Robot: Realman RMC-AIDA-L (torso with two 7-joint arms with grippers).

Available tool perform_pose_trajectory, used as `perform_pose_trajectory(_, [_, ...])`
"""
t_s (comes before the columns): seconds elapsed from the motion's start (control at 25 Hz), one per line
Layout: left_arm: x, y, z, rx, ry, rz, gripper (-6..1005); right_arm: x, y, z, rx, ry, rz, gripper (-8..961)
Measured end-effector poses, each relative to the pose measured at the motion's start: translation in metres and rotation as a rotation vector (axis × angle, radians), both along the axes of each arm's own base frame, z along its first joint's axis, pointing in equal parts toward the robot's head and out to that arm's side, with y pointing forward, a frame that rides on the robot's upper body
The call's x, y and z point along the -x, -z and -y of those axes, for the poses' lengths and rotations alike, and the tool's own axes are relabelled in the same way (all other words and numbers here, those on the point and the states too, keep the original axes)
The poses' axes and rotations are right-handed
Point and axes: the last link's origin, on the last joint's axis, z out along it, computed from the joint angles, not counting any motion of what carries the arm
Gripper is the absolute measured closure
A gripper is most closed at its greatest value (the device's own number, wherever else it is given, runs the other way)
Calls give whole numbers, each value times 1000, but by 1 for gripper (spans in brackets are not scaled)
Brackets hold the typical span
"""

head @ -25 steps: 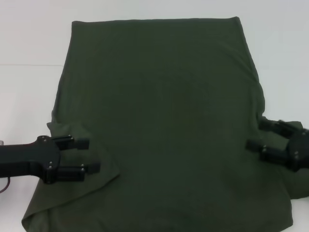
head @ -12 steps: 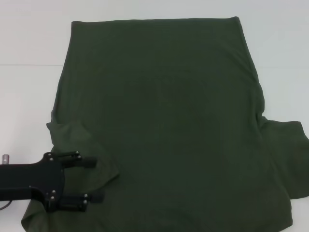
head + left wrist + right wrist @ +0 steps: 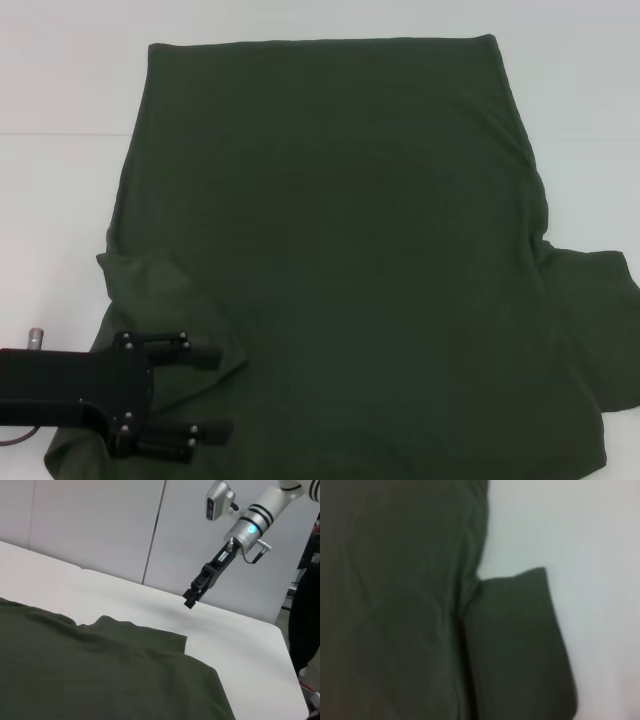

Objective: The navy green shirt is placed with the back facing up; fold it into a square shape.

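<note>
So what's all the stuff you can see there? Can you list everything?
shirt: one, dark olive green, spread flat across the middle of the table, one sleeve sticking out on the robot's right.
table: one, white, under the shirt.
wall: pale grey panels, behind the table.
left end effector: one, black, open, over the shirt's near left corner.
right end effector: one, black on a silver arm, lifted above the table, away from the shirt.

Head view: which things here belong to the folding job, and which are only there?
Belonging to the job:
- dark olive green shirt, spread flat
- left tool, open over the shirt's left sleeve
- right tool, raised above the table

Only there:
- white table
</note>
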Motion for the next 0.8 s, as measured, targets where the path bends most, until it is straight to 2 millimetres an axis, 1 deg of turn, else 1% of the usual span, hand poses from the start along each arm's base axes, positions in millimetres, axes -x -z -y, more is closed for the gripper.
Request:
perform_pose_trajectory(0.2, [-1,1,0,7,4,0,154,-4,9,-4,10,18,0,69])
perform_pose_trajectory(0.4, [0,0,1,8,2,0,154,-10,25,-10,49,34,-9,72])
perform_pose_trajectory(0.8, [-1,0,1,9,3,2,154,-10,39,-19,75,30,-4,74])
